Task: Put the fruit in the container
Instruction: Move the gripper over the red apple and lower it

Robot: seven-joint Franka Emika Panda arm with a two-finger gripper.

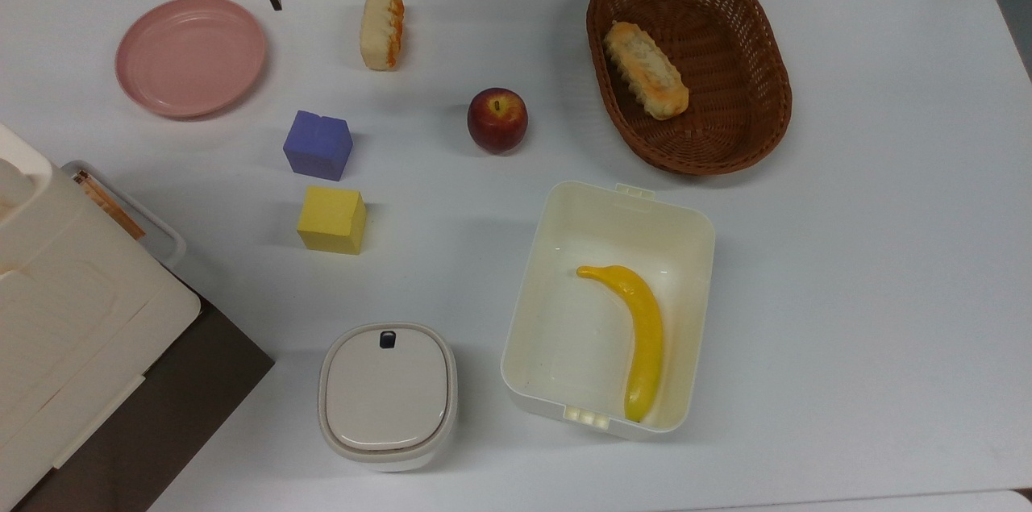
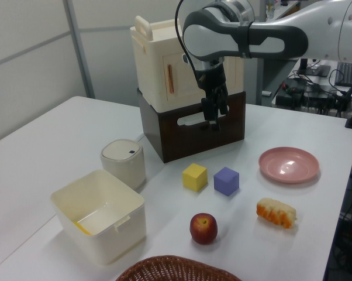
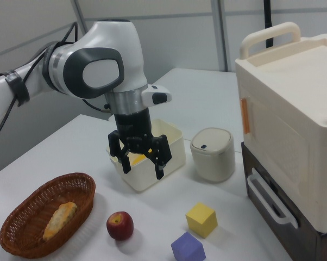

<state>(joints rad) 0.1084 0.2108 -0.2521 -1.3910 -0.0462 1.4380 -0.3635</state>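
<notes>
Red apple point(image 1: 497, 120) on table, hand point(image 3: 142, 161) open, well apart above.

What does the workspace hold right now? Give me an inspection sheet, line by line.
Surface: white table, no spills seen.
Job's things: apple on the table, apart from the hand; cream tub open, with a banana inside.
Clutter: wicker basket holding a bread roll; second roll; pink plate; purple cube; yellow cube; grey-lidded box.
Hand: hand open, empty, raised above the table.
Cables: cables beyond the table.
Surroundings: cream case on a brown box.
</notes>
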